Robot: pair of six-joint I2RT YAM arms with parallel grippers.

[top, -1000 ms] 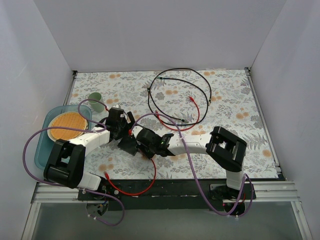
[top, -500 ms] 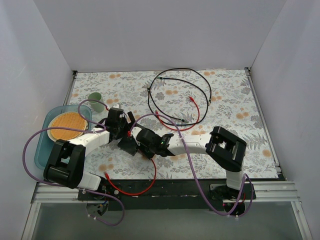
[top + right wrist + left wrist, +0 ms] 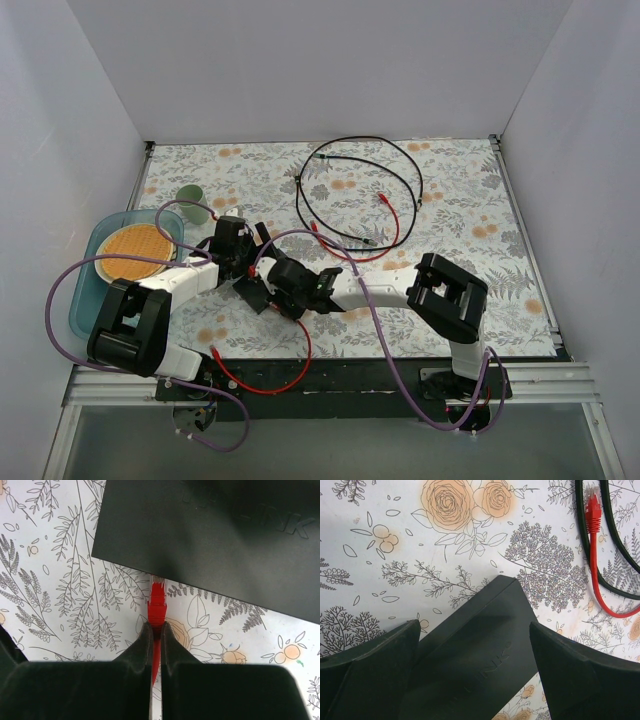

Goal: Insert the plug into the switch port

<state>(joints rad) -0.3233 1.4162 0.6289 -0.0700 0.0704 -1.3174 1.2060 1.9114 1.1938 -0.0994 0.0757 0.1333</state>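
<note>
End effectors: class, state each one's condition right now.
Left end effector: open, straddling the switch.
Right end effector: closed on the red plug.

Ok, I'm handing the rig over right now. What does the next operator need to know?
The left gripper is open, with a finger on either side of the switch; a gap shows beside one finger.
The right gripper is shut on the red plug, just behind its head.
The plug's tip meets the switch's near edge, but most of its body is outside.
Done: plug picked up and lined up.
Left: push it home, then release.
</note>
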